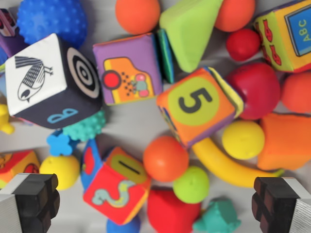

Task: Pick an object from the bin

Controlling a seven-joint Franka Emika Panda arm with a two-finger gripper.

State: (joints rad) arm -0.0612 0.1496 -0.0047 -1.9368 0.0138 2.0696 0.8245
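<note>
many soft toys crowd the grey bin floor (131, 127), seen from above in the wrist view. we list them as follows.

- gripper (154, 200): two black fingertips (36, 194) at the lower corners, spread wide apart, holding nothing, above the toys.
- orange cube with a "5" (199, 104): near the centre, tilted, touching the purple cube at its upper corner.
- purple cube with a pictured face (129, 68): just on the wrist view's left of the "5" cube.
- black-and-white cube with a bird and a target (51, 80): at the wrist view's left, the largest item we see.
- blue knobbly ball (52, 19): top left, partly behind that cube.
- green wedge (187, 29): top centre, between two orange balls (137, 14).
- red cube with a "1" (116, 187): bottom, between the fingertips, nearer the left one.
- orange ball (165, 158): just below the "5" cube, touching a small green ball (193, 184).
- yellow banana (228, 167): curving under the "5" cube toward the wrist view's right.
- yellow ball (243, 139): just above the banana.
- red apple (260, 90): right of the "5" cube, touching it.
- abc cube (286, 34): top right corner.
- teal knobbly shape (218, 217): bottom edge; we cannot tell what it is.
</note>
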